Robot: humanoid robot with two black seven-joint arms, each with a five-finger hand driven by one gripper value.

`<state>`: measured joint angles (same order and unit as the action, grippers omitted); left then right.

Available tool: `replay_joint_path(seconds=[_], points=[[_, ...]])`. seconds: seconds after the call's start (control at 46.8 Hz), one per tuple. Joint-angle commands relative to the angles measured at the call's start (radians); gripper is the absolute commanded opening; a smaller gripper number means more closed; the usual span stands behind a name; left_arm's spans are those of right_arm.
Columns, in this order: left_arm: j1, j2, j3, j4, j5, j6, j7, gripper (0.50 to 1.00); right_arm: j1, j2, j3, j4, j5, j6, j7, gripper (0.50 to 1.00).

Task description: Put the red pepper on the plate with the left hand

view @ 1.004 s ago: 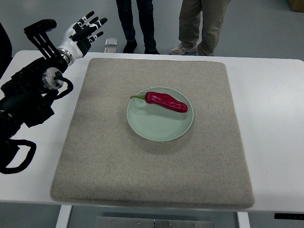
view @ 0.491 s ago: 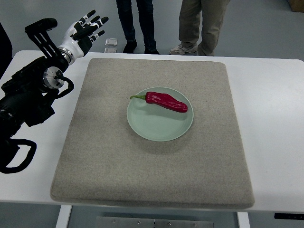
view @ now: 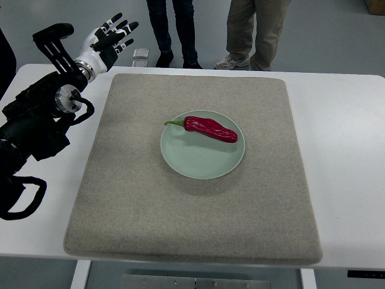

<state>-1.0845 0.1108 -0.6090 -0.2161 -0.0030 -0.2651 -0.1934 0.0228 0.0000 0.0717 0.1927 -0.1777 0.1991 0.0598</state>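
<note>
Red pepper (view: 209,128) on plate (view: 198,159); no legible writing.

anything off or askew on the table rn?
Nothing stands out. The red pepper lies whole on the plate, which sits flat near the middle of the mat. The left hand is off at the far left corner, fingers spread, holding nothing.

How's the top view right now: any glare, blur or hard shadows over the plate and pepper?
Top view: even, soft light; the red pepper shows only small highlights, and the plate casts a faint shadow on the mat. The white table is bright but not blown out. The left hand is sharp, no motion blur.
</note>
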Motion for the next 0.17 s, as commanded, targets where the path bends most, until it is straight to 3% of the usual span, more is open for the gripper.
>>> replay_joint_path(seconds=[0.0, 0.15], points=[[-0.002, -0.003, -0.001, 0.001, 0.0, 0.003, 0.0, 0.958, 0.0, 0.0, 0.0, 0.017, 0.001, 0.0, 0.006, 0.932], [-0.005, -0.003, -0.001, 0.001, -0.002, 0.004, 0.0, 0.958, -0.001, 0.0, 0.0, 0.02, 0.001, 0.0, 0.009, 0.932]])
